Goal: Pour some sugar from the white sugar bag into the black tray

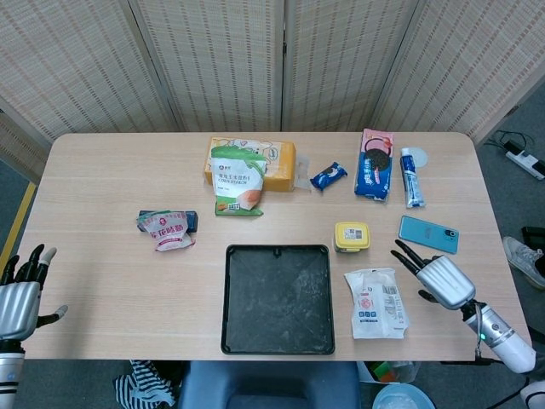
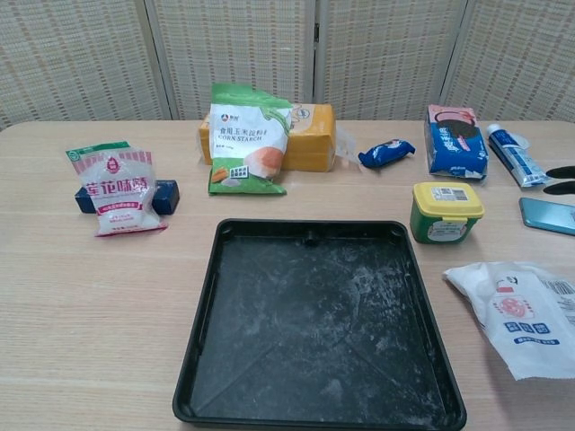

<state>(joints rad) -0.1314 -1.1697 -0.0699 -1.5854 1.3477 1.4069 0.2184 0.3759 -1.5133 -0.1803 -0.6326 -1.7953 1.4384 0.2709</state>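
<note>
The black tray (image 1: 278, 342) (image 2: 316, 415) lies at the table's near middle, with a thin dusting of white powder on its floor. The white sugar bag (image 1: 376, 302) (image 2: 523, 318) lies flat just right of it. My right hand (image 1: 433, 277) is open just right of the bag, fingers spread toward the far left and not touching it; only its fingertips (image 2: 564, 172) show at the chest view's right edge. My left hand (image 1: 21, 290) is open at the table's near left corner, holding nothing.
A yellow-lidded tub (image 1: 352, 236) stands behind the sugar bag, a blue phone (image 1: 428, 233) to its right. A pink-and-white packet (image 1: 167, 230), corn starch bag (image 1: 238, 183), orange box (image 1: 276, 161), cookie packs (image 1: 375, 164) and a tube (image 1: 411, 188) lie further back.
</note>
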